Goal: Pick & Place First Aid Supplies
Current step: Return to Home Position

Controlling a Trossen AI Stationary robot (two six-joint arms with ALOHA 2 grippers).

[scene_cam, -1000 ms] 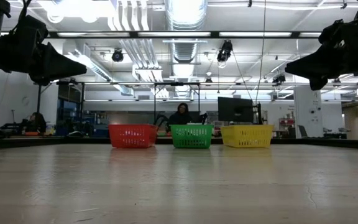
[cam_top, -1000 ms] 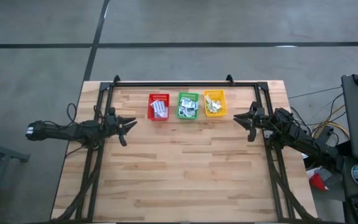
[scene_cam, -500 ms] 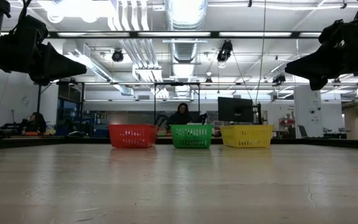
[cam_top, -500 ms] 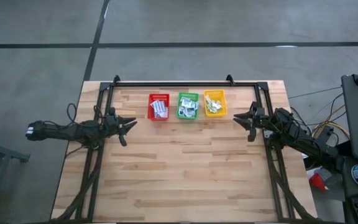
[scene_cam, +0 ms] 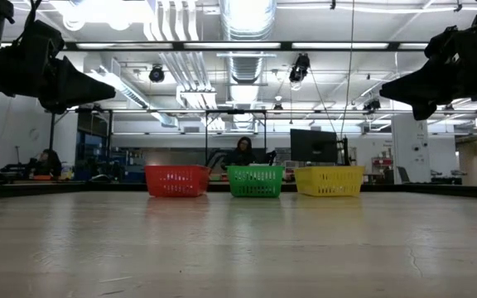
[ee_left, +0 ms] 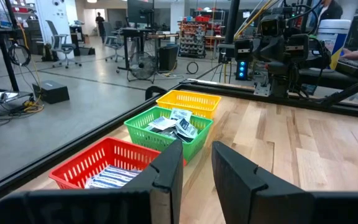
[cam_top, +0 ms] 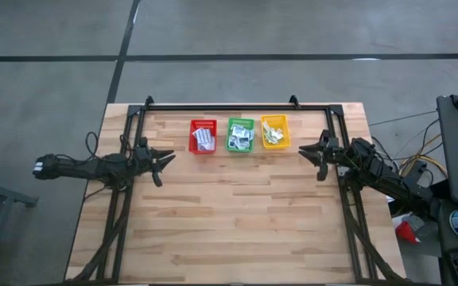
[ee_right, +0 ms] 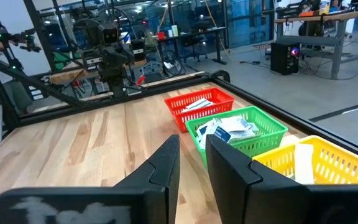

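Three baskets stand in a row near the table's far edge. The red one holds oblong white packets with blue stripes. The green one holds small white-blue packets. The yellow one holds pale strips. These are the first aid supplies, and each lies inside its basket. My left gripper hovers at the table's left side, pointing level toward the baskets, open with nothing between its fingers. My right gripper hovers at the right side, also level, open and empty.
A black frame rail runs along the far edge behind the baskets, and frame legs run down both sides. Bare wood fills the middle and near part of the table. A person sits in the room beyond the table.
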